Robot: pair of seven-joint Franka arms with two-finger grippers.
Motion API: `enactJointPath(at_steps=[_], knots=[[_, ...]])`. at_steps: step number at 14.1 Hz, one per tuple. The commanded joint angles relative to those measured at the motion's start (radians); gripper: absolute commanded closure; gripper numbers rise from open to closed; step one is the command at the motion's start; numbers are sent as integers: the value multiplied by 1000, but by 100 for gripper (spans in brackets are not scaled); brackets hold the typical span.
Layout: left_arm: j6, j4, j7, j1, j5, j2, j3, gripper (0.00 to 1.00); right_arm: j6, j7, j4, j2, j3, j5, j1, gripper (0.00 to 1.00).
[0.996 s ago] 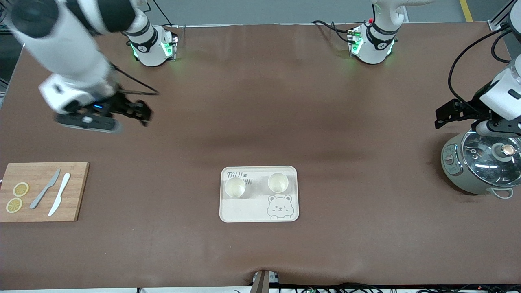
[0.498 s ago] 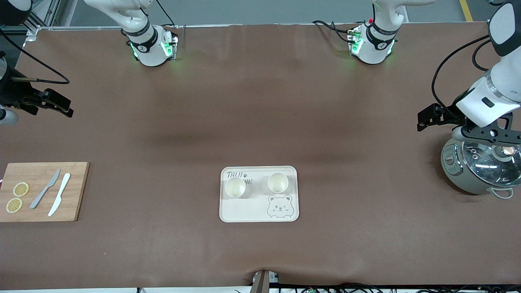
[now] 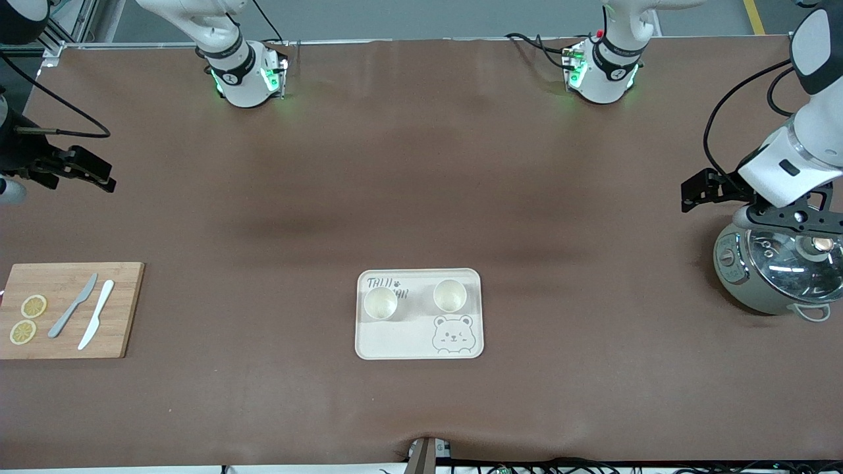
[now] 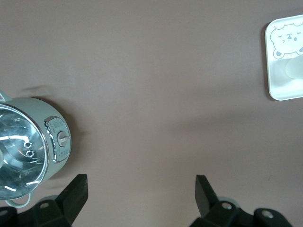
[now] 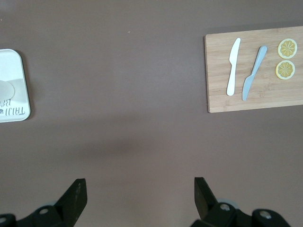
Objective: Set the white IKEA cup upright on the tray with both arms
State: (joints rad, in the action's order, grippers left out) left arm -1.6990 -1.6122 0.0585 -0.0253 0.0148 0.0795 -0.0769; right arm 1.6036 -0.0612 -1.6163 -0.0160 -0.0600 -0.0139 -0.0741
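Tray (image 3: 395, 342): a cream tray with a grey bear drawing and some writing. It lies flat on the brown table (image 3: 421, 184), about in the middle between the two arms' ends, and nearer to the front camera than the arm bases.
Cups: two white cups stand upright on the tray, side by side. One cup (image 3: 380, 304) is toward the right arm's end. The other cup (image 3: 450, 295) is toward the left arm's end.
Left gripper (image 4: 141, 191): up in the air over bare table, just beside the grey cooker pot (image 3: 777, 270) at the left arm's end. Its fingers are spread wide and hold nothing.
Right gripper (image 5: 140, 193): up in the air over bare table at the right arm's end. Its fingers are spread wide and hold nothing.
Wooden board (image 3: 69, 309): lies at the right arm's end of the table. On it are a grey knife (image 3: 72, 305), a white knife (image 3: 96, 314) and two lemon slices (image 3: 27, 318).
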Motion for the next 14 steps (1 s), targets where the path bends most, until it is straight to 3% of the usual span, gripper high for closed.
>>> enactJointPath(at_steps=[1, 14], knots=[[19, 3, 6, -1, 20, -13, -6, 0, -7, 5, 15, 5, -15, 8, -26, 0], [55, 11, -32, 2, 24, -24, -15, 0, -10, 12, 55, 14, -17, 15, -50, 0]])
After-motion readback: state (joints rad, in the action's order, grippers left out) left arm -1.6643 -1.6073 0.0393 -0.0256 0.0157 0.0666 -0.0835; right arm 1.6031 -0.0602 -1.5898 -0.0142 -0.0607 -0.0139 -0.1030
